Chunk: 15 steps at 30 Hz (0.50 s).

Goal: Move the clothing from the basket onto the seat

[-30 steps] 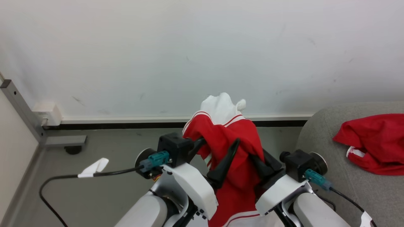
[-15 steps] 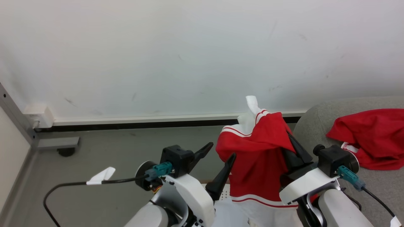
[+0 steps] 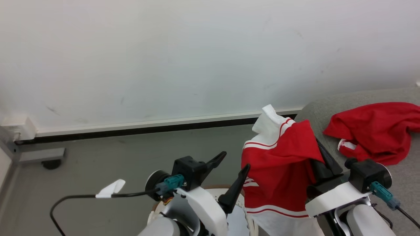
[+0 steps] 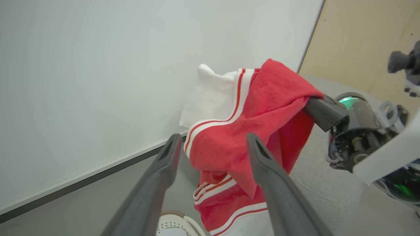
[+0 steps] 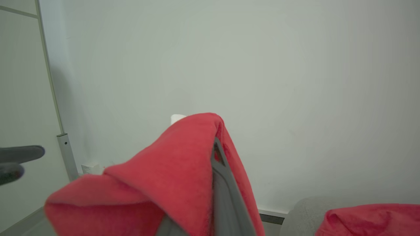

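The right gripper (image 3: pixel 321 152) was clenched on the red-and-white striped garment (image 3: pixel 279 170), its two dark fingers pressed together with the cloth folded over their tips. In the right wrist view the red fabric draped down both sides of the closed fingers. The garment hung from that grip in the air, a white panel with thin red stripes standing up at the top and a white hem with a red line trailing at the bottom. It hung just beside the rounded end of the grey sofa (image 3: pixel 403 177), and its lower part fell beside the basket (image 4: pixel 177 223), whose perforated cream wall and brown rim showed under the arms. A pale bluish surface lay inside the basket, though too little of it showed to tell more. The left gripper (image 3: pixel 235 160) was released, its fingers spread wide with nothing between them. It was raised above the basket, just left of the hanging garment and apart from it. On the sofa seat lay the plain red garment (image 3: pixel 374 131), crumpled in a heap with a bit of white band at its near edge, well apart from the gripped one. A black cable with a white tag (image 3: pixel 111 188) ran off from the left wrist over the grey floor (image 3: pixel 98 157). Behind everything stood a plain white wall (image 3: pixel 164 65) with a dark skirting strip along its foot.
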Available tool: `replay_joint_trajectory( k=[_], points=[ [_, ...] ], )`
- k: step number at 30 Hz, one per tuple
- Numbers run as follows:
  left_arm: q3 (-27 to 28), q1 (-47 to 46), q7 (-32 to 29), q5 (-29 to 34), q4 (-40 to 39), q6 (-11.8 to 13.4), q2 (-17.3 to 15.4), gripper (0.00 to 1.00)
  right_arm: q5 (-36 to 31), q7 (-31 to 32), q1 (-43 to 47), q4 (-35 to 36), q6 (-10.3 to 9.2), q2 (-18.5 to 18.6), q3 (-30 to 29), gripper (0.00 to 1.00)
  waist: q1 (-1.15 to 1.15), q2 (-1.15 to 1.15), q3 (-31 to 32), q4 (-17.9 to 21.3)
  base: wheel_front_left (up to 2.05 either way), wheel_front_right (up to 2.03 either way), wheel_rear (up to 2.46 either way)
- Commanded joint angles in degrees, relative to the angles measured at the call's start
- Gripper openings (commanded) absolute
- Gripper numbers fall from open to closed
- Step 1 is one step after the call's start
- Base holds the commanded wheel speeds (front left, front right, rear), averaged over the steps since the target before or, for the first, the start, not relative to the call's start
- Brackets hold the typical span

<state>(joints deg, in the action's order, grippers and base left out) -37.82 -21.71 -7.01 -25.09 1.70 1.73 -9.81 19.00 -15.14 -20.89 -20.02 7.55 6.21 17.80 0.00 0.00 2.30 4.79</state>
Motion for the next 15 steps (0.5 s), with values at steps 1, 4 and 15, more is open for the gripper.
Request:
replay_joint_trajectory(
  k=[1, 4, 15],
  points=[
    [-0.45, 0.97, 0.53, 0.56, 0.19, -0.29, 0.10, 1.00, -0.86, 0.00, 1.46, 1.27, -0.13, 0.68, -0.87, 0.00, 0.00, 0.00, -0.32, 1.51, 0.00, 0.00, 0.00],
    [-1.38, 0.94, 1.49, 1.12, 0.27, -0.53, 0.64, 1.00, -1.28, 0.00, 3.29, 3.23, -0.13, 0.98, -2.28, 0.00, 0.00, 0.00, -0.72, 3.13, 0.00, 0.00, 0.00],
    [-5.20, 2.39, 3.42, 1.92, 0.68, -1.57, 2.33, 1.00, -2.04, 0.00, 11.57, 10.32, -0.13, -0.20, -8.05, 0.00, 0.00, 0.00, -3.62, 9.17, 0.00, 0.00, 0.00]
  ],
)
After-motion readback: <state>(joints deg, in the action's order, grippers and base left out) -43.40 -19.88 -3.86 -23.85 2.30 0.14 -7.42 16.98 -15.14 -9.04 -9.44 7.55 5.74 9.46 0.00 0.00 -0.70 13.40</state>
